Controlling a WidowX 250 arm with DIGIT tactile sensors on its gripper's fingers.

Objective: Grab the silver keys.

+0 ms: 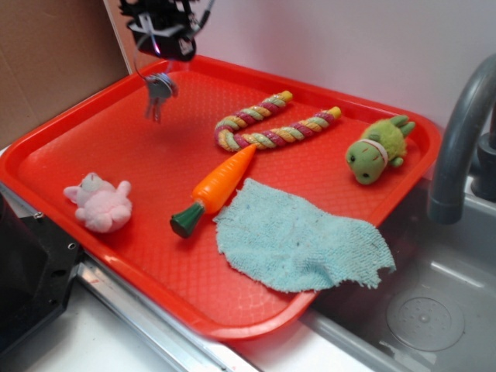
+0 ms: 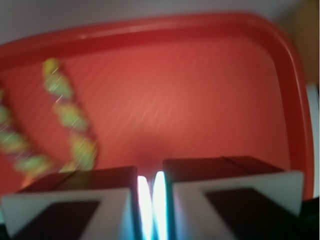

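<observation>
The silver keys point(image 1: 159, 91) dangle from their thin wire ring just under my gripper point(image 1: 164, 57), above the back left part of the red tray point(image 1: 93, 147). In the exterior view the gripper is shut on the ring and the keys hang clear of the tray floor. In the wrist view the gripper point(image 2: 150, 176) has its two jaws almost together, with only a thin bright slit between them. The keys do not show there, only the blurred tray and part of the striped rope toy.
On the tray lie a striped rope toy point(image 1: 267, 128), a toy carrot point(image 1: 217, 186), a green plush point(image 1: 377, 149), a pink plush point(image 1: 101, 203) and a light blue cloth point(image 1: 298, 236). A grey faucet point(image 1: 457, 132) and a sink point(image 1: 418, 310) are at the right.
</observation>
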